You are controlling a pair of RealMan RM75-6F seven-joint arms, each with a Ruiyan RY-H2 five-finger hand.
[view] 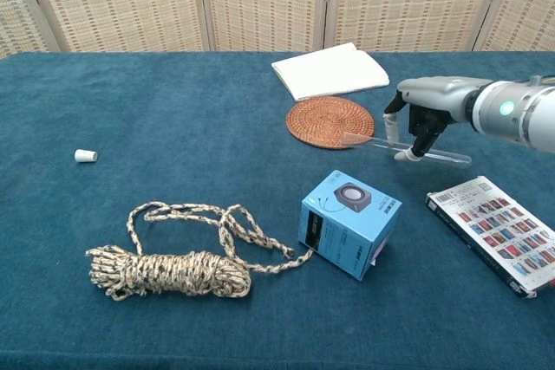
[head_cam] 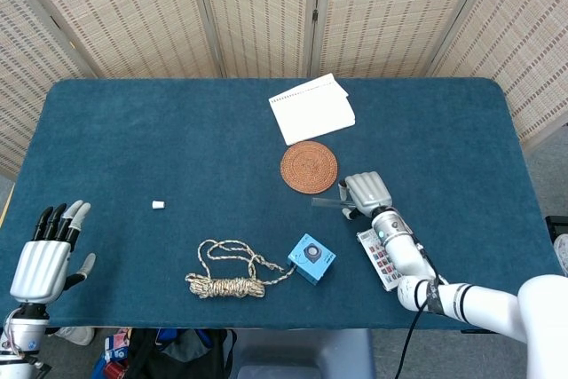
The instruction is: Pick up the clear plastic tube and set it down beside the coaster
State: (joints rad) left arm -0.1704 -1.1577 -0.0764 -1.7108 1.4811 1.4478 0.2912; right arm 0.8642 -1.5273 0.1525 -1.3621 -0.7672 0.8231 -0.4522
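tube (view: 408, 148) clear | coaster (view: 330, 121) brown woven | box (view: 349, 223) blue | table (head_cam: 177, 139) teal

Right hand (view: 422, 110): light grey metallic shell over the back, dark grey to black fingers with pale, whitish fingertips (view: 404, 155). Wrist section is a silver-white cylinder with a small lit green indicator (view: 506, 108). In the head view, the right forearm (head_cam: 470, 302) is glossy white, broken by black ring bands near the wrist; a thin black cable (head_cam: 409, 330) runs off it.

Left hand (head_cam: 43, 259): ribbed silver-grey back plate, fingers a mix of black and light grey, pale thumb. A narrower silver wrist below it.
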